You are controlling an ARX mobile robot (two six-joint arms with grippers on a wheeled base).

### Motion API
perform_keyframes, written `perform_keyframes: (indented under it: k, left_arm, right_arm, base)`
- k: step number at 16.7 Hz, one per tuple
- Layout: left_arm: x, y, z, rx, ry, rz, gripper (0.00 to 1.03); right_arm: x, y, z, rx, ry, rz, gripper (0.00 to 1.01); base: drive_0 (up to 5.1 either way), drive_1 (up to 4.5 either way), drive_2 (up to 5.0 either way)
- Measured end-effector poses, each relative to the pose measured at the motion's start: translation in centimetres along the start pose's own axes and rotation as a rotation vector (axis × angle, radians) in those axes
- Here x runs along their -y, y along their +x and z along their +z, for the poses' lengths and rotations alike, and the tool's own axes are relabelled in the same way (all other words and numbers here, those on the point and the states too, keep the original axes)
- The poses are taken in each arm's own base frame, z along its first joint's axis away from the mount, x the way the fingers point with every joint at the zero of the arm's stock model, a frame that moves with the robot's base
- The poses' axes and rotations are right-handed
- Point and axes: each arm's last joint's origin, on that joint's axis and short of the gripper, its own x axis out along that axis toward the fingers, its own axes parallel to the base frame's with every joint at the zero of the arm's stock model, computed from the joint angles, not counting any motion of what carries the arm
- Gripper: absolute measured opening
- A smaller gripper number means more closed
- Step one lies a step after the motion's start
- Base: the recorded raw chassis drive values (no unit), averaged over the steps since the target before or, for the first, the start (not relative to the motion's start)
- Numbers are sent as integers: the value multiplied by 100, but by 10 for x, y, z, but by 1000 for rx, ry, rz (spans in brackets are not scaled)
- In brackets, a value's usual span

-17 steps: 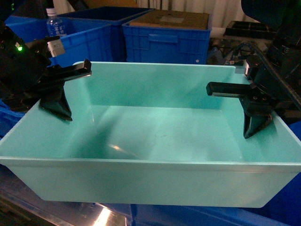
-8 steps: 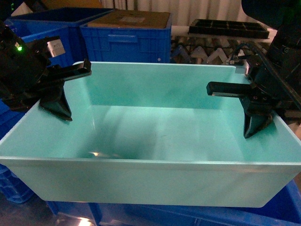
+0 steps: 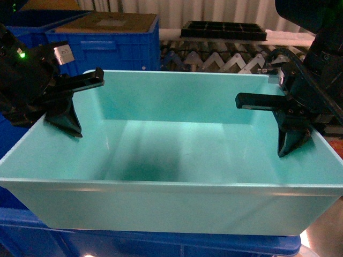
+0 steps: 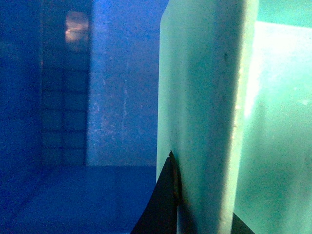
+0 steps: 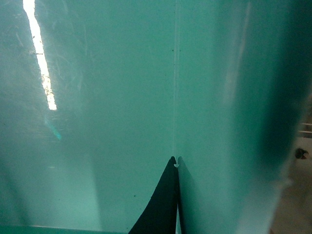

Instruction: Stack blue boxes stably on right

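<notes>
1. Left gripper (image 3: pixel 67 104) is clamped over the left short wall of a turquoise tub (image 3: pixel 171 201), one finger inside and one outside; the left wrist view shows the wall pinched tight between the dark fingers.
2. Right gripper (image 3: pixel 292 126) grips the right short wall the same way, closed on the rim, which the right wrist view confirms.
3. The tub hangs level between the two arms, lifted above a darker blue crate (image 3: pixel 177 246) whose rim shows along the bottom edge of the head view.
4. Risk: each hold is a thin pinch on a smooth, sloping plastic wall, so the tub could slip or tilt if one arm moves faster or lower than the other.
5. Risk: pushing the arms together or pulling them apart could flex the walls and loosen the hold.
6. The tub is light turquoise, rectangular, empty, with a flat bottom, sloping sides and a thin rolled rim.
</notes>
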Motion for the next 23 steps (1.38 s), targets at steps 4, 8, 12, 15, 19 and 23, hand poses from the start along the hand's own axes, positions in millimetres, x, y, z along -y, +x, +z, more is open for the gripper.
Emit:
perform_keyframes:
  k: [4,8,12,15,19,23]
  left_arm:
    - [5,1,-1,-5,12,-6,2]
    - [-3,0,1,0,-7,4,2]
    - [0,0,0,0,-1,0,2]
    - [0,1,0,-5,-1,-5,2]
    - [-3,35,8,-27,34,6,2]
    - [-9,72,10,-64,154,4,2]
  right_arm:
    - [5,0,1,-2,12,-10,2]
    - [-3,0,-1,2,-8,3,2]
    - [0,0,0,0,1,0,2]
    - [0,0,0,-9,0,0,2]
    - [0,42,16,-39,5,14,2]
    - [0,83,20,-53,-63,15,2]
  base:
    - [-503,359,-38]
    - [-153,195,13]
    - [0,0,0]
    - [0,0,0]
    - [0,0,0]
    - [0,0,0]
